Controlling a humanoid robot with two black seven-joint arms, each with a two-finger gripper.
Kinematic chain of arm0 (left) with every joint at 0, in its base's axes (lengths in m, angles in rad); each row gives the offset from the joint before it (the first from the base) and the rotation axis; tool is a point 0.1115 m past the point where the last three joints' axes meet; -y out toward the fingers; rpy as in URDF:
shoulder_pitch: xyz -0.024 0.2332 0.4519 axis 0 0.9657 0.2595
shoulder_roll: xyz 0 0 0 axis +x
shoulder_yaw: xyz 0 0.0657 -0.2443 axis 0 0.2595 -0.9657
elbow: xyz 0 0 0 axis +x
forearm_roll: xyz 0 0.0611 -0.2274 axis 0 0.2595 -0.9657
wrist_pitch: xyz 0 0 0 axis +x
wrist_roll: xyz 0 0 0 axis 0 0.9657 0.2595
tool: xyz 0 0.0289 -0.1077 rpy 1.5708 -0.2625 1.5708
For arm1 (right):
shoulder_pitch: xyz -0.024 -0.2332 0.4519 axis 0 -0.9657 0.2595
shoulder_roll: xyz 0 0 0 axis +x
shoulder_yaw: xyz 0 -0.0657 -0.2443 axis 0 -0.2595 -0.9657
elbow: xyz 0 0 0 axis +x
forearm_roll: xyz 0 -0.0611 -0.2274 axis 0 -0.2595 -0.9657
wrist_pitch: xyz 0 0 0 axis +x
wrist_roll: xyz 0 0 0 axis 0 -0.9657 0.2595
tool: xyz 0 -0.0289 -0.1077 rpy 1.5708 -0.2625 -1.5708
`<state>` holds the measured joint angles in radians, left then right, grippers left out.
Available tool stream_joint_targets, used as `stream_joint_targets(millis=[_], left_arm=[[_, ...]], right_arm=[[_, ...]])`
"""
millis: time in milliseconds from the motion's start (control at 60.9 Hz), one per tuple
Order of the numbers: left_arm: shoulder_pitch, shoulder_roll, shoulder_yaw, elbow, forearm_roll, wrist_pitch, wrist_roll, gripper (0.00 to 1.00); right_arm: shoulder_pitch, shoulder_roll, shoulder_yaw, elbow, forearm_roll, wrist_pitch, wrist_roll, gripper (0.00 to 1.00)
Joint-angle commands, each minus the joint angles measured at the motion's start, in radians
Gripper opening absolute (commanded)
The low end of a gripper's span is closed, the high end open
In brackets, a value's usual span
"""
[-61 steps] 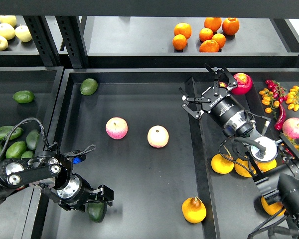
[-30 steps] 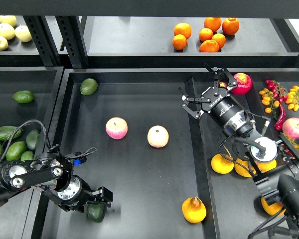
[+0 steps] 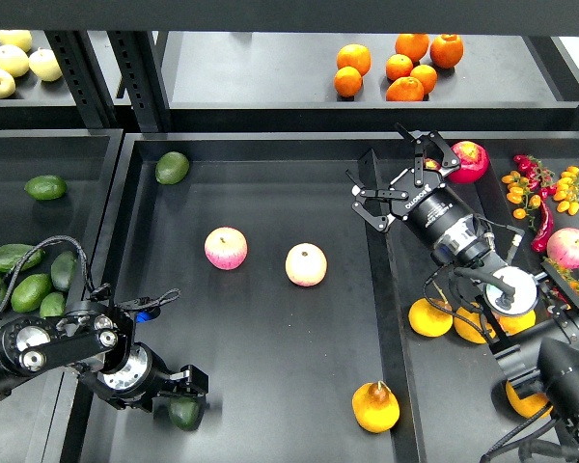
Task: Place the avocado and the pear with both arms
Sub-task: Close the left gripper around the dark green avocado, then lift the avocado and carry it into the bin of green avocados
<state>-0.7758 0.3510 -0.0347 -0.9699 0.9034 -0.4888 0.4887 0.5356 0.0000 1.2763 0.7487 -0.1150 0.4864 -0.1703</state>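
Observation:
The dark green avocado (image 3: 183, 415) is at the front left of the black middle tray (image 3: 270, 193), just under my left gripper (image 3: 187, 388). The gripper's dark fingers sit over the avocado's top and hold it; most of the fruit shows in front of them. The orange-yellow pear (image 3: 375, 406) lies on the same tray at the front right, free of any gripper. My right gripper (image 3: 398, 178) is open and empty. It hangs over the tray's right rim, far behind the pear.
Two pink-and-yellow apples (image 3: 226, 248) (image 3: 306, 264) lie mid-tray, and a lighter green avocado (image 3: 172, 167) sits at its back left. The left bin (image 3: 77, 154) holds several avocados. The right tray (image 3: 405, 289) holds orange-yellow pears, a red fruit (image 3: 470, 160) and small tomatoes. Oranges (image 3: 398, 66) are on the back shelf.
My left arm has drawn a little left and down, and the avocado under its gripper shifted slightly with it. The right arm and the pear have not moved.

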Motion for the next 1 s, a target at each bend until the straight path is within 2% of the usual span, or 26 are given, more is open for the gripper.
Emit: stream_joint_targets(millis=[0, 99, 181, 329, 641, 821, 986], left_arm=[[0.001, 0.000, -0.007, 0.002, 0.018, 0.000, 0.000, 0.58], [0.004, 0.000, -0.031, 0.007, 0.075, 0.000, 0.000, 0.53], [0.023, 0.000, -0.083, 0.014, 0.135, 0.000, 0.000, 0.41], [0.027, -0.001, -0.126, 0.005, 0.141, 0.000, 0.000, 0.33], [-0.025, 0.034, -0.189, -0.013, 0.121, 0.000, 0.000, 0.31], [-0.120, 0.149, -0.171, -0.003, 0.008, 0.000, 0.000, 0.32], [-0.142, 0.272, -0.171, 0.007, -0.061, 0.000, 0.000, 0.32]], right_arm=[[0.000, 0.000, 0.000, 0.000, 0.000, 0.002, 0.000, 1.00], [-0.002, 0.000, 0.000, 0.000, 0.000, 0.002, 0.000, 1.00], [-0.009, 0.000, 0.000, 0.004, 0.000, 0.002, 0.000, 1.00], [-0.016, 0.000, 0.000, 0.011, 0.000, 0.002, 0.000, 1.00], [-0.017, 0.000, 0.000, 0.012, 0.000, 0.002, 0.000, 1.00], [-0.017, 0.000, 0.000, 0.011, 0.000, 0.002, 0.000, 1.00], [-0.017, 0.000, -0.002, 0.011, 0.000, 0.002, 0.000, 1.00]])
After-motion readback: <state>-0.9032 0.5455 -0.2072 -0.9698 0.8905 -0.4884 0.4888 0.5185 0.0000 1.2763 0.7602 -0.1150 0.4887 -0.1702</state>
